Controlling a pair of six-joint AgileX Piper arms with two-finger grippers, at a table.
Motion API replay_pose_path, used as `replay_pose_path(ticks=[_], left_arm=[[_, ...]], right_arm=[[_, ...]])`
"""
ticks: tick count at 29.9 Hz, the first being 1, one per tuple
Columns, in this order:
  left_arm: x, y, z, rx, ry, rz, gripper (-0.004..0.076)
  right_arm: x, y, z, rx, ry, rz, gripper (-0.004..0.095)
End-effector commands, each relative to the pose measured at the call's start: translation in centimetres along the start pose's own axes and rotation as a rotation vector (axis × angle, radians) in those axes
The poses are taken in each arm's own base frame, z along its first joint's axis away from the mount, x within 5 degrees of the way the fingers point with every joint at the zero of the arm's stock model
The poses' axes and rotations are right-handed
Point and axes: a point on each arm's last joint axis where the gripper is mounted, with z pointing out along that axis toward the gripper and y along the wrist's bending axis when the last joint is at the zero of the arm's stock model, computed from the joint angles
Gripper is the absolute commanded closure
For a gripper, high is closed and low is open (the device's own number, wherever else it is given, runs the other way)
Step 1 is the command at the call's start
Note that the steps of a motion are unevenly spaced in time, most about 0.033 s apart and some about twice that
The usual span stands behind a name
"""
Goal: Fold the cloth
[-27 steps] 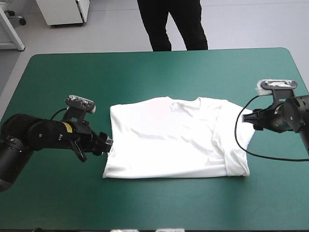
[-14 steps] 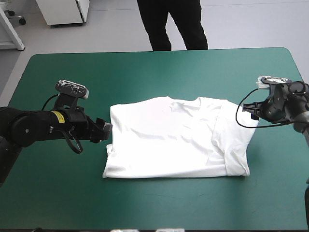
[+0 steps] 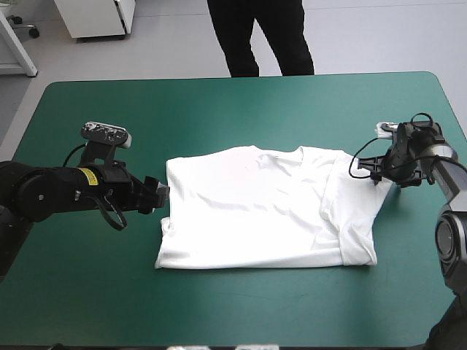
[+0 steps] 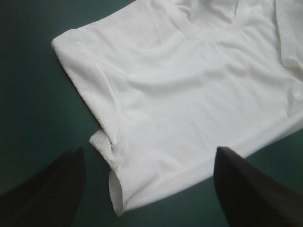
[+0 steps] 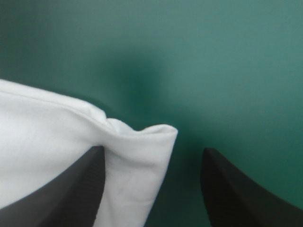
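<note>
The white T-shirt [image 3: 266,208] lies flat in the middle of the table, neck toward the far edge, only the right side folded in over the body. My left gripper [image 3: 157,194] hovers just off the shirt's left edge, open. In the left wrist view the gripper [image 4: 150,152] stands open, with the T-shirt [image 4: 189,94] and its left side ahead of it. My right gripper [image 3: 369,169] is at the shirt's far right corner. In the right wrist view the gripper [image 5: 151,153] is open, and the T-shirt's corner [image 5: 61,137] lies between its fingers.
Bare teal-green cover [image 3: 219,109] surrounds the shirt on every side, with wide strips toward the far and near edges. The table's right edge [image 3: 458,117] runs close behind my right arm.
My left gripper has drawn back from the shirt's left edge toward the far side. My right wrist has turned and moved in over the shirt's far right corner.
</note>
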Motion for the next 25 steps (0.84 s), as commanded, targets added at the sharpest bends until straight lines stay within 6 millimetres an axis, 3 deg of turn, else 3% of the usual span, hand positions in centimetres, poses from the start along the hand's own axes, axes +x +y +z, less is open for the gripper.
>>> replay_pose_path(ticks=[1,8,14,19,25], left_arm=[[-0.8,-0.5,-1.2,0.026,-0.085,-0.018,0.0178],[-0.8,-0.5,-1.2,0.026,-0.079,-0.042,0.0178],[-0.6,-0.4,-1.2,0.023,-0.064,-0.041,0.0178],[-0.5,-0.4,-1.2,0.023,-0.053,-0.039,0.0178],[-0.4,-0.4,-1.2,0.022,-0.042,-0.017,0.0178]], right_arm=[[-1.1,-0.7,-1.3,-0.010,-0.065,0.015,0.0419],[-0.8,-0.8,0.5,-0.065,0.007,0.033,0.0626],[-0.8,-0.8,0.3,-0.074,0.005,0.031,0.0928],[-1.3,-0.3,-3.0,-0.164,-0.056,0.010,0.0921],[-1.3,2.1,-7.4,-0.293,-0.120,-0.064,0.0921]])
